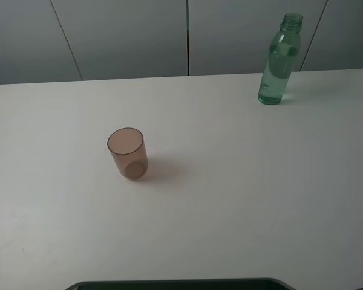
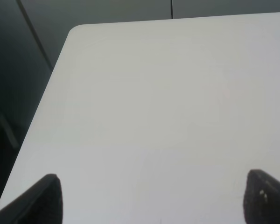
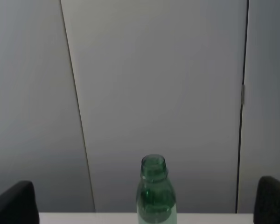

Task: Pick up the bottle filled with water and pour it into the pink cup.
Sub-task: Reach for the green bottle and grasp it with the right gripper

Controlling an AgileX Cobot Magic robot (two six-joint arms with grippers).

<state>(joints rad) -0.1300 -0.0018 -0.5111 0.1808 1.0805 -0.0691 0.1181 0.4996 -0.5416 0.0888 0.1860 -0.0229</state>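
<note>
White table, grey panelled wall; bottle far-right, pink cup mid-left; left claw, right claw spread.

You face a white table with rounded corners. Grey wall panels stand behind it, split by dark seams.

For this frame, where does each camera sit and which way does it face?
Exterior high: mounted high, looking down across the table at the cup and bottle; no arm shows.
Left wrist: low, facing over bare table toward a far corner; left jaws' tips show, wide apart.
Right wrist: high, facing level at the bottle's neck and wall panels; right jaws' tips show, wide apart.
Shared: exterior high and right wrist both see the bottle.
</note>
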